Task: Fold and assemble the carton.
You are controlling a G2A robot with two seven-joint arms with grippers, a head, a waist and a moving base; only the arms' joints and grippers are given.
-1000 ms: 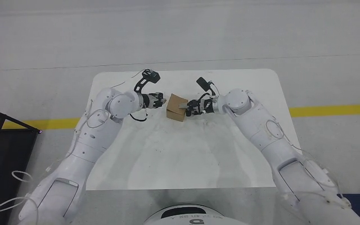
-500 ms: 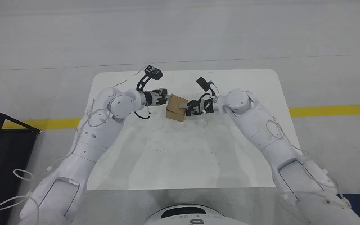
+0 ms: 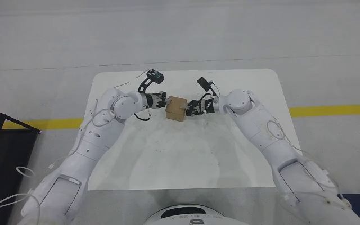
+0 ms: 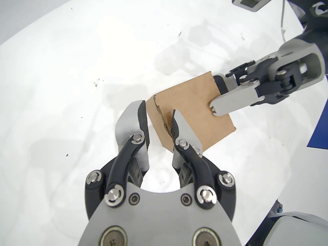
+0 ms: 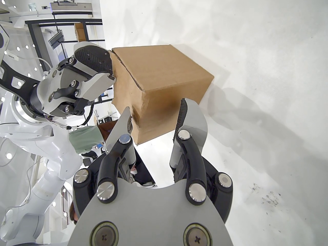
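With the carton [image 3: 176, 108] boxed up at the far middle of the table [image 3: 185, 157], my right gripper [image 3: 189, 108] touched its right side and my left gripper [image 3: 165, 100] straddled its left corner, jaws parted; I judged the next move was pressing that seam flush.

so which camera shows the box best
The right wrist view: the box is close and large, with three faces and the flap seam visible. The left wrist view shows mostly one flat face. The top view shows it only as a small brown block on the table.
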